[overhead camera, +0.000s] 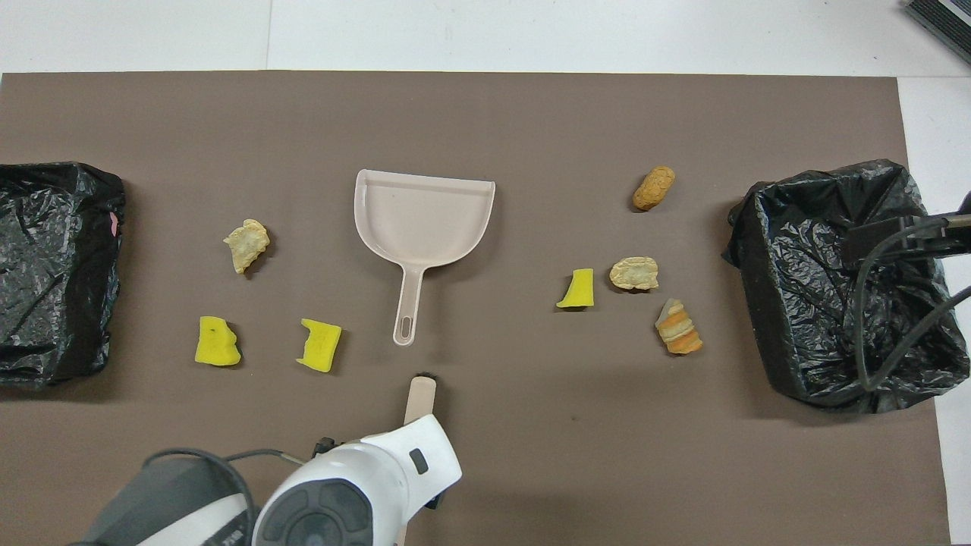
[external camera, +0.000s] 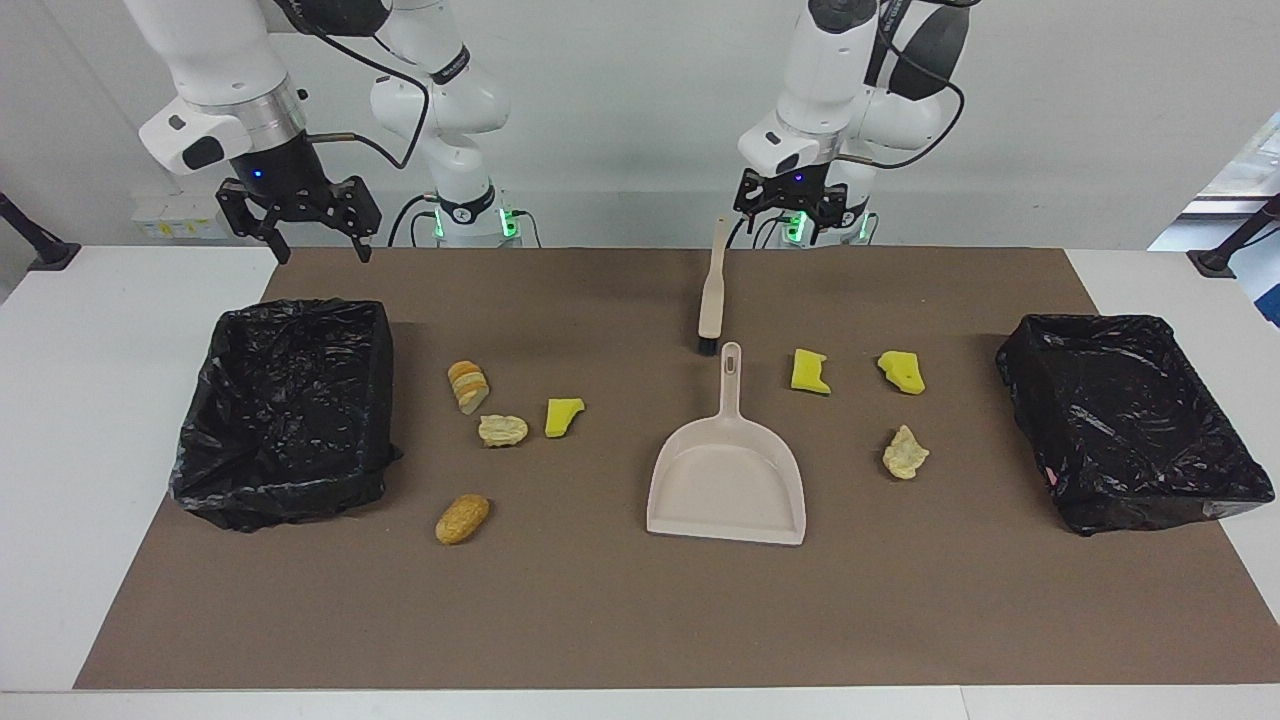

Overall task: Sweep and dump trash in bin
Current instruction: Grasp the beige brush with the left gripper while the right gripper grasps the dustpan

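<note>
The left tool [external camera: 793, 210] hung with fingers spread and empty above the handle end of the brush [external camera: 712, 290], not touching it. The dustpan [external camera: 728, 470] lay just past the bristles, untouched. The right tool [external camera: 298, 215], also spread and empty, waited over the worktop [external camera: 640, 620] edge by the bin [external camera: 285, 410] at its own end; a second bin [external camera: 1130, 420] sat at the left arm's end. Nothing looked swept: all seven bits of trash [external camera: 812, 371] lay scattered on the mat, three on the left tool's side of the dustpan, four toward the right tool. Both bins looked empty. From overhead, the left arm covered its own tool and most of the brush handle, and the right tool was in sight over its bin.
</note>
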Controlling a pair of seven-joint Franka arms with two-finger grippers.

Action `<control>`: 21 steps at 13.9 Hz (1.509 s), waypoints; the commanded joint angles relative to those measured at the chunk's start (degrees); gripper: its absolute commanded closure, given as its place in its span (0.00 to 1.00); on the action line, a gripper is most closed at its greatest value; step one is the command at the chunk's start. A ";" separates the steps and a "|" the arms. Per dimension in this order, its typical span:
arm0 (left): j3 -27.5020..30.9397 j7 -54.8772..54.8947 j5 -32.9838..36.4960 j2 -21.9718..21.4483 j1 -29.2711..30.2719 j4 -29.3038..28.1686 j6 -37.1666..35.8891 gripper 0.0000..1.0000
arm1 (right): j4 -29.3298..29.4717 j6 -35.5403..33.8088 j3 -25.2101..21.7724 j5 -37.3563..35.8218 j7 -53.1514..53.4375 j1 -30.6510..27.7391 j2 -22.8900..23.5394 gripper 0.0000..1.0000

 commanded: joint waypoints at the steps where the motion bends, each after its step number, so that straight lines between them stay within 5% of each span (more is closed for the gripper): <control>1: 1.18 -3.07 -0.12 -2.15 -5.52 -9.47 5.87 0.00 | -1.36 0.66 0.08 0.89 1.18 -0.30 -1.06 0.00; 7: 1.18 -3.60 -0.12 -2.06 -10.38 -18.02 11.87 0.00 | -1.36 0.66 0.08 0.89 1.18 -0.30 -1.06 0.00; 12: 1.09 -3.60 -0.12 -1.28 -11.08 -18.37 11.16 0.23 | -1.36 -0.65 0.26 0.89 1.00 -0.30 -1.24 0.00; 13: 1.18 -3.69 -0.20 -1.10 -11.08 -18.20 11.16 0.31 | -1.36 -0.57 0.35 0.89 1.00 -0.30 -1.24 0.00; 17: 1.26 -3.16 -0.29 0.04 -10.38 -17.50 11.51 0.98 | -1.18 -0.83 0.08 0.63 -1.62 -0.39 -0.98 0.00; 21: 1.53 -2.28 0.23 0.22 -6.52 -14.87 7.40 1.00 | -0.74 -1.01 1.57 1.33 -2.52 1.62 2.00 0.00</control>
